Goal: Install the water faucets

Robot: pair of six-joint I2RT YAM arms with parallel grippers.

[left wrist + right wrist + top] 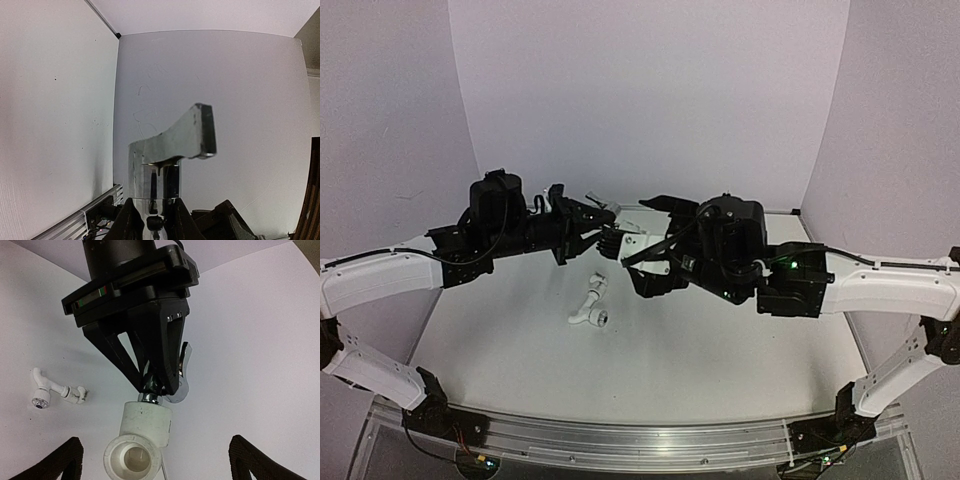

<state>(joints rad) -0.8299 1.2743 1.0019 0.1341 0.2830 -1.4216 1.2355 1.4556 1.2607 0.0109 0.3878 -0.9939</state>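
Two black fingers of the left gripper are closed on the body of the chrome faucet in the left wrist view. The faucet's flat lever stands upright against the white back wall.

Right wrist view: the left gripper, seen from the front, clamps the chrome faucet, whose lower end sits in the top of a white pipe fitting. The right gripper has its fingers spread wide on either side, clear of the fitting. A second, white plastic faucet lies on the table to the left.

Top view: both grippers meet over the middle of the table with the chrome faucet and fitting between them. The white plastic faucet lies just in front of them.
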